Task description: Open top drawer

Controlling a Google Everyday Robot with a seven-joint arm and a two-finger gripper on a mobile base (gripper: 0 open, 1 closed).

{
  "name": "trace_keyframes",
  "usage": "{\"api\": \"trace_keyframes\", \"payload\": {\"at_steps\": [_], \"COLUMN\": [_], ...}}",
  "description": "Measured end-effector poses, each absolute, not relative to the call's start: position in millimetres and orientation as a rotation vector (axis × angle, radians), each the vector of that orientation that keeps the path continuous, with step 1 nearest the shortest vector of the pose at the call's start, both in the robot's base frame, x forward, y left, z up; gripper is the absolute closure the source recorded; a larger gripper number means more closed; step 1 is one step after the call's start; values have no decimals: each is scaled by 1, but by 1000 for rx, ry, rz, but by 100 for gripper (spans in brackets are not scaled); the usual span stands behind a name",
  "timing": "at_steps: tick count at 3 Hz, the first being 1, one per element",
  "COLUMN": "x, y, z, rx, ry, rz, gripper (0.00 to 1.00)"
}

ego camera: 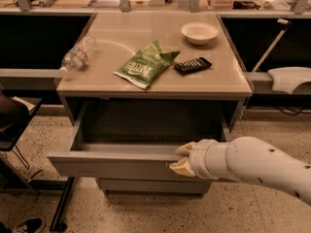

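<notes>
Found top drawer pulled well out from under the tabletop, front panel toward 6 o'clock. Noted gripper at the 3 o'clock end of that front, white arm entering from 4 o'clock. Recorded yellowish fingers clamped on the front's upper edge, one over the rim, one against the outer face. Logged on tabletop: white bowl at 1 o'clock, green chip bag near centre, black ridged item just beside it toward 3 o'clock, clear plastic bottle lying at the 9 o'clock edge. Saw a lower drawer front below, set further back.
</notes>
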State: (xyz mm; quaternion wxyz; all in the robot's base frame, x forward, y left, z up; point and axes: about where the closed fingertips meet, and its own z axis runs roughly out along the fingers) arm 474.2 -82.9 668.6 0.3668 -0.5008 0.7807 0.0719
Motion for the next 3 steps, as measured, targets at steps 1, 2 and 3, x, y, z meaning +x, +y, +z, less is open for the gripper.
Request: {"api": "trace_keyframes", "payload": {"at_steps": [1, 2, 3], "x": [468, 467, 461], "y": [-85, -84, -85], "z": [668, 669, 668], "rx": [-1285, -1285, -1283], "ry": [2006, 2006, 2005], "rz": [189, 189, 193], "gripper": [100, 100, 100]}}
